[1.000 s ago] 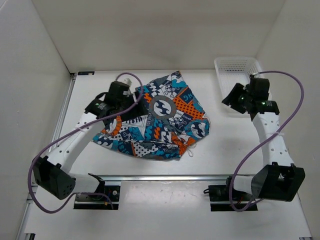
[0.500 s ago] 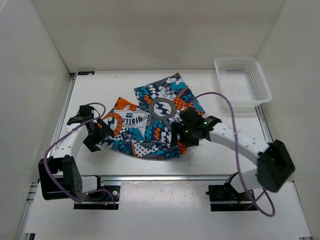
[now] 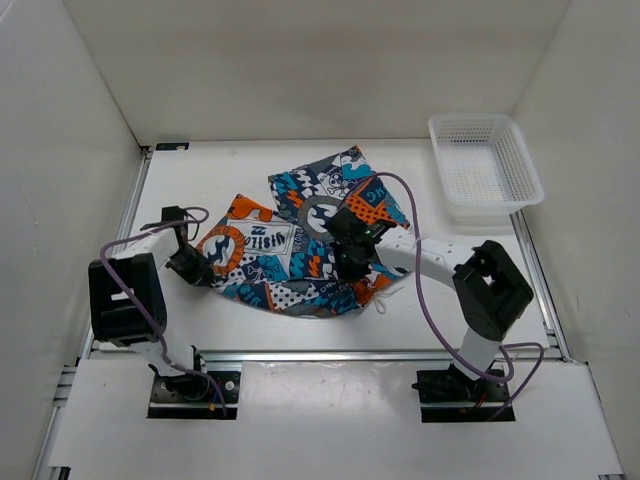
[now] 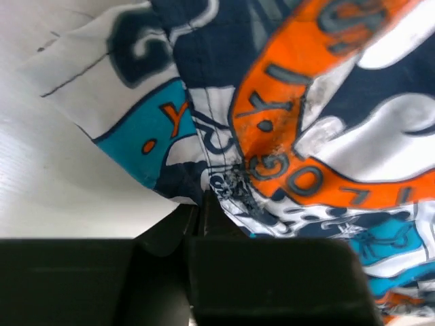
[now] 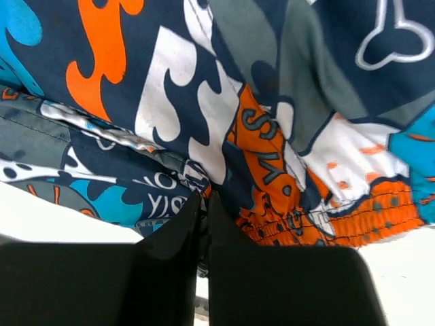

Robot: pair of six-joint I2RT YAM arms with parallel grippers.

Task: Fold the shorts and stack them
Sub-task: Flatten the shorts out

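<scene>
The shorts (image 3: 300,240), printed in orange, turquoise, navy and white, lie rumpled and partly folded over in the middle of the table. My left gripper (image 3: 192,266) is at their left edge, shut on a pinch of the hem, as the left wrist view shows (image 4: 202,200) with the shorts' fabric (image 4: 306,136) bunched at its tips. My right gripper (image 3: 352,265) sits on the near right part of the cloth. In the right wrist view it (image 5: 204,197) is shut on a fold of the shorts (image 5: 224,88) beside the orange waistband.
A white mesh basket (image 3: 485,165) stands at the back right of the table. White walls close in the left, back and right sides. A metal rail (image 3: 320,352) runs along the near edge, between the arm bases and the cloth.
Both grippers have gone from open to shut on the shorts. The right arm came from the basket to the cloth's near right part. The left gripper dropped to the left edge.
</scene>
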